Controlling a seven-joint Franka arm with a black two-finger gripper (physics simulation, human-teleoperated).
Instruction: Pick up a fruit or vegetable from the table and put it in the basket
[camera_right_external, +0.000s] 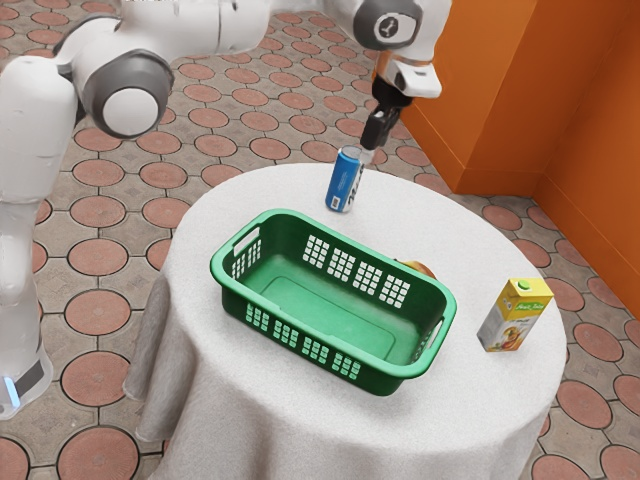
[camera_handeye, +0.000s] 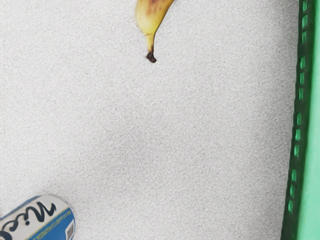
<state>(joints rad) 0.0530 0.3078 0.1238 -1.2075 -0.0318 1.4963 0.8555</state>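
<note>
The black gripper (camera_right_external: 375, 138) hangs above the table's far side, close to the blue can in the exterior view. A yellow banana with brown patches (camera_right_external: 417, 268) lies on the cloth behind the basket, mostly hidden by its wall. In the wrist view the banana (camera_handeye: 152, 17) shows its dark stem end, the rest cut off by the picture's edge. The green basket (camera_right_external: 325, 312) stands on the table with nothing inside; its slotted side (camera_handeye: 301, 105) is also in the wrist view.
A blue and white can (camera_right_external: 343, 180) stands by the gripper, its printed side (camera_handeye: 52, 220) visible in the wrist view. A yellow and grey juice carton (camera_right_external: 515, 318) is upright toward the exterior view's right. White cloth covers the round table (camera_right_external: 215, 215).
</note>
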